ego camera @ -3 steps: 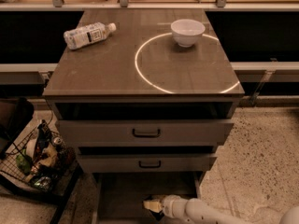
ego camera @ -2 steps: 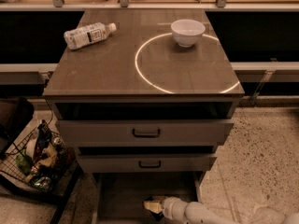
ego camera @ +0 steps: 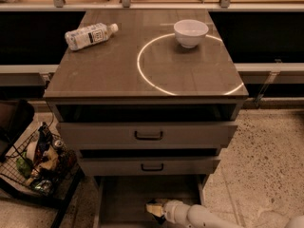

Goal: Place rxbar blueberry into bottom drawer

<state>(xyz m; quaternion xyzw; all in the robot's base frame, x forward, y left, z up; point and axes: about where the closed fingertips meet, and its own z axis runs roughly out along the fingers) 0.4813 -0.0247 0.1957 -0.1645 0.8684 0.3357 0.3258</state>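
Sitting low inside pulled-out bottom drawer (ego camera: 124, 198): tool (ego camera: 155, 209), on end of white arm (ego camera: 199, 216) coming in from lower right. Tool grip state, honestly can't tell. No clear sight of rxbar blueberry. There's a small dark patch right at tool tip, can't say if that's it. Up on counter (ego camera: 104, 80): water bottle (ego camera: 90, 35) lying on side, far left. White bowl (ego camera: 190, 32) upright on far edge of pale ring. Wire basket (ego camera: 35, 167) of stuff on floor, left.
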